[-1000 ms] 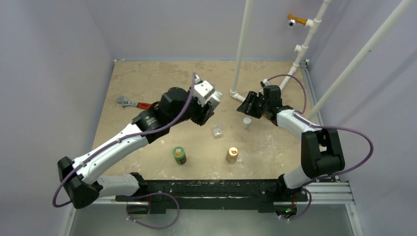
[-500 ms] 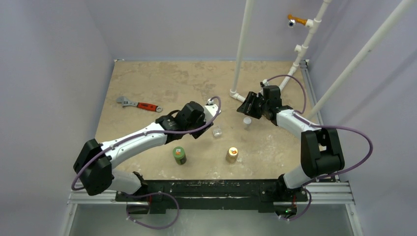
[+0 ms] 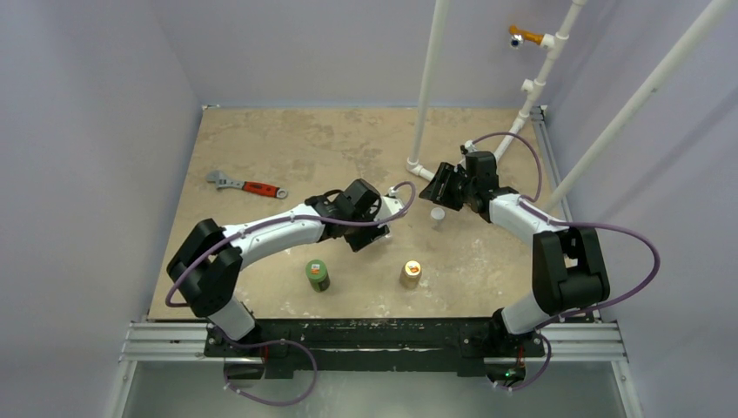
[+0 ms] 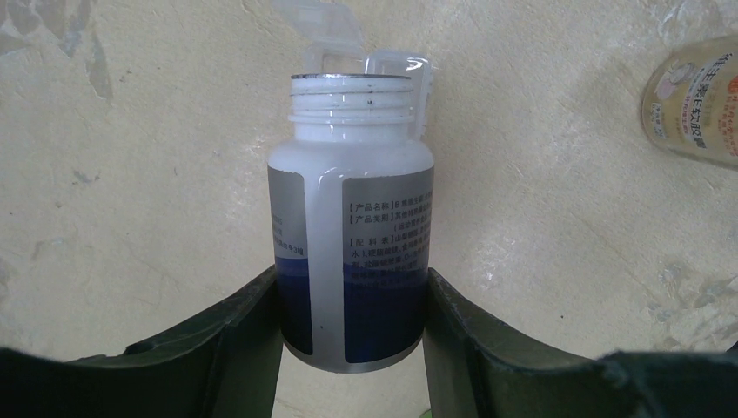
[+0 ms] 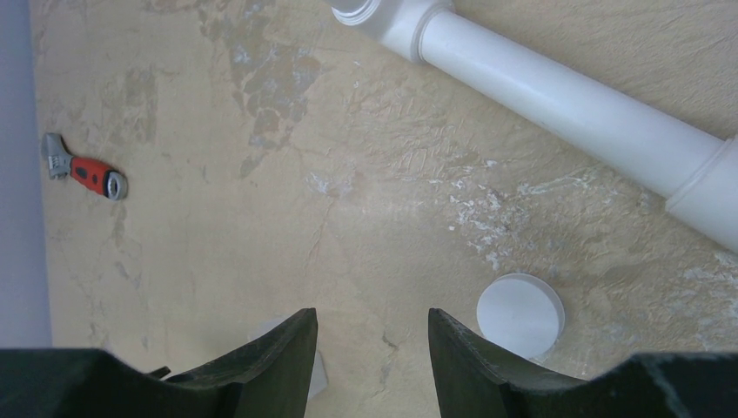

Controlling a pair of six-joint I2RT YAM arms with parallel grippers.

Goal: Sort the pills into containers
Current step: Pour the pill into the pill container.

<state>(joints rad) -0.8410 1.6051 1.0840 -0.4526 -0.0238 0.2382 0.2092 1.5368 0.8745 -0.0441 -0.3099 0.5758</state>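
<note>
Clear case (image 4: 335, 39) just beyond bottle (image 4: 352, 218) clamped in left gripper (image 4: 352, 300), right gripper (image 5: 372, 326) parted, empty

The white bottle (image 4: 352, 235) bears small Chinese print headed 产品名称; the tan bottle's (image 4: 692, 96) Chinese characters are partly readable

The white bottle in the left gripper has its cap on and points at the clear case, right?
No, it is uncapped: the left wrist view shows bare threads on the white bottle. The left gripper does point it at the clear case.
</note>
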